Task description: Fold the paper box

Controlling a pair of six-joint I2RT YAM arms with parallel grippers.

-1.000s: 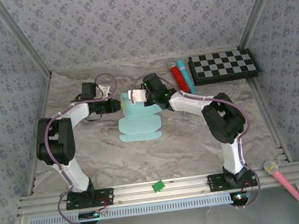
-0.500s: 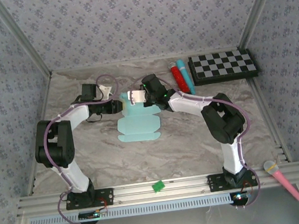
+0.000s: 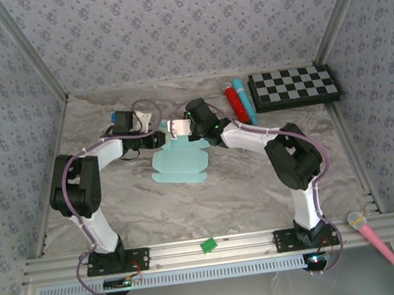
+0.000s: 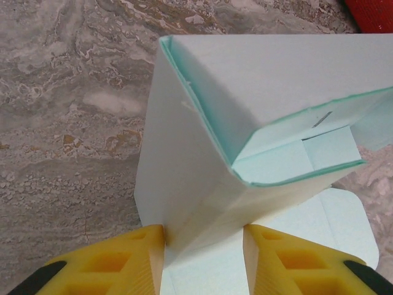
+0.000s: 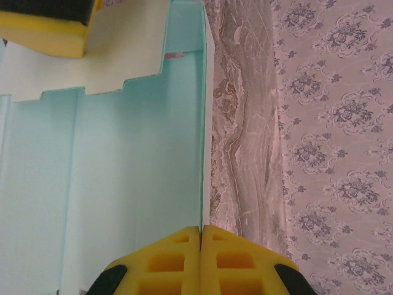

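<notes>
The paper box [image 3: 179, 165] is pale aqua card, half folded, with its back part raised and its flaps flat on the marble table [image 3: 117, 200]. My left gripper [image 3: 156, 139] meets it from the left and my right gripper [image 3: 178, 128] from the back right. In the left wrist view the box [image 4: 245, 92] shows an open end, and a raised wall sits between the spread fingers of the left gripper [image 4: 204, 236]. The right gripper [image 5: 201, 228] is shut on the thin upright edge of the box [image 5: 123, 172]. The left arm's yellow finger [image 5: 43, 27] rests at the far end.
A red tube [image 3: 235, 103] and a slim blue tube [image 3: 243, 98] lie behind the right gripper, beside a checkerboard [image 3: 294, 86]. A small green piece [image 3: 209, 244] and a pink microphone [image 3: 370, 236] sit on the front rail. Patterned walls enclose the table.
The left arm has barely moved, its gripper still up against the box. The box has shifted slightly left. The right gripper has kept its hold.
</notes>
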